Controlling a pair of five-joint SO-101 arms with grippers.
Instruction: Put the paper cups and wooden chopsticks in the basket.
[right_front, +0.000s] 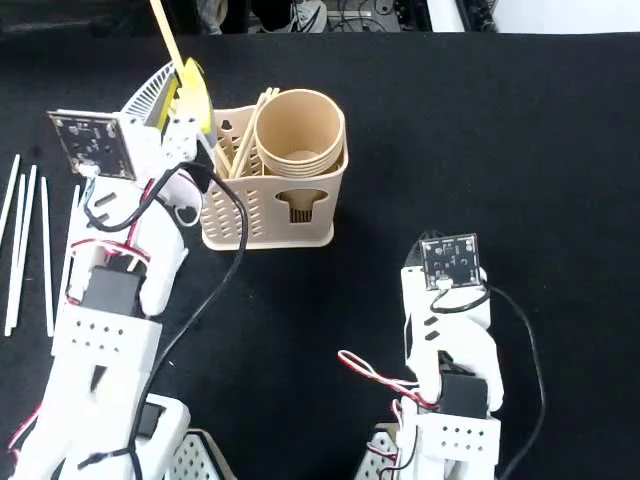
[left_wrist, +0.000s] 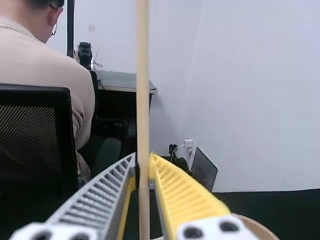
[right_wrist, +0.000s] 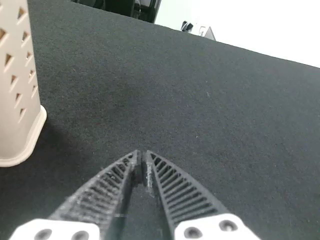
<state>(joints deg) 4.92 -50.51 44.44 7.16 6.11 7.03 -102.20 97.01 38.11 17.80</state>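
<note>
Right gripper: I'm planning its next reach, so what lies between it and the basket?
Nothing but bare black table; the right wrist view shows that stretch between the right gripper and the basket.

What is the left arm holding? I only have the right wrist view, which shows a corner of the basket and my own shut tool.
Observer: The left tool is shut on one wooden chopstick, close beside the basket.
Operator: Are the cups in?
Observer: Yes, a stack of paper cups sits in the basket's larger compartment, with several chopsticks in the narrow one next to it.
Operator: Anything left on the table?
Observer: Several loose chopsticks lie on the table, on the far side of the left arm from the basket.
</note>
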